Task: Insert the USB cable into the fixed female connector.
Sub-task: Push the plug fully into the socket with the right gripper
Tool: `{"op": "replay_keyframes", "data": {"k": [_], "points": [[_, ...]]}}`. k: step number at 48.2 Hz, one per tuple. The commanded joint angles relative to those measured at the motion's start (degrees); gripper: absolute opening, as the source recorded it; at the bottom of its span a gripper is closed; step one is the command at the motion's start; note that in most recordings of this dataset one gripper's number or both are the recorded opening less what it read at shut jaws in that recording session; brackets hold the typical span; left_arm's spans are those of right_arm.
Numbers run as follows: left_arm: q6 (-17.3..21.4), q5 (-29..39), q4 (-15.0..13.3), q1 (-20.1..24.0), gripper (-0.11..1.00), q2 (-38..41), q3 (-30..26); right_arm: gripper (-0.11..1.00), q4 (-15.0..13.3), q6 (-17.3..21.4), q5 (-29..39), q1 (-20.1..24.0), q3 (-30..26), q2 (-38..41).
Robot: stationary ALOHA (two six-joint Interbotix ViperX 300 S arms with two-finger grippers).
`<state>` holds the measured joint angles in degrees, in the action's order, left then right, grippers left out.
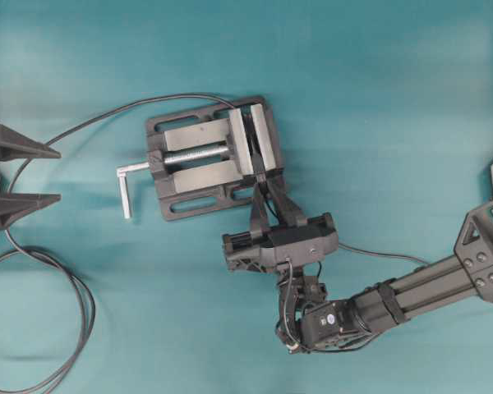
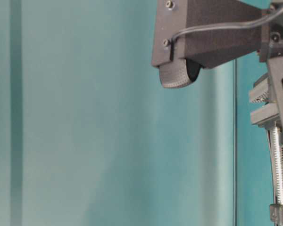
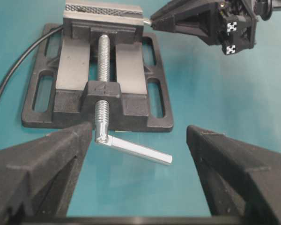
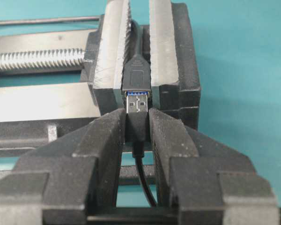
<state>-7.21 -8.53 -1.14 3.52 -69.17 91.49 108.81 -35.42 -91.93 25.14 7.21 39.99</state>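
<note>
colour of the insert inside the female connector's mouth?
Blue, inside the small black female connector clamped in the grey metal vise; clearest in the right wrist view.

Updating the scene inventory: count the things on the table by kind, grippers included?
Cables: 2 (thin USB cable, thick black cable ending in the socket)
Vises: 1
Grippers: 2 (left gripper open, right gripper shut on the USB cable)
Total: 5

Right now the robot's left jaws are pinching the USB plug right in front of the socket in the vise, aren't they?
Not quite: it's the right gripper pinching the USB cable, plug at the fixed female connector in the vise. The right wrist view shows it. The left gripper is open, holding nothing.
</note>
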Motion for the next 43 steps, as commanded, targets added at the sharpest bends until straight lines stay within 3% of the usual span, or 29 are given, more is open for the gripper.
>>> {"op": "replay_keyframes", "data": {"k": [1, 43], "points": [[-0.44, -0.53, 0.00, 0.00, 0.99, 0.88, -0.70, 0.20, -0.09, 0.09, -0.18, -0.97, -0.97, -2.99], [-0.53, -0.53, 0.00, -0.09, 0.99, 0.97, -0.70, 0.20, 0.00, -0.53, 0.44, -3.16, 0.35, -5.19]]}}
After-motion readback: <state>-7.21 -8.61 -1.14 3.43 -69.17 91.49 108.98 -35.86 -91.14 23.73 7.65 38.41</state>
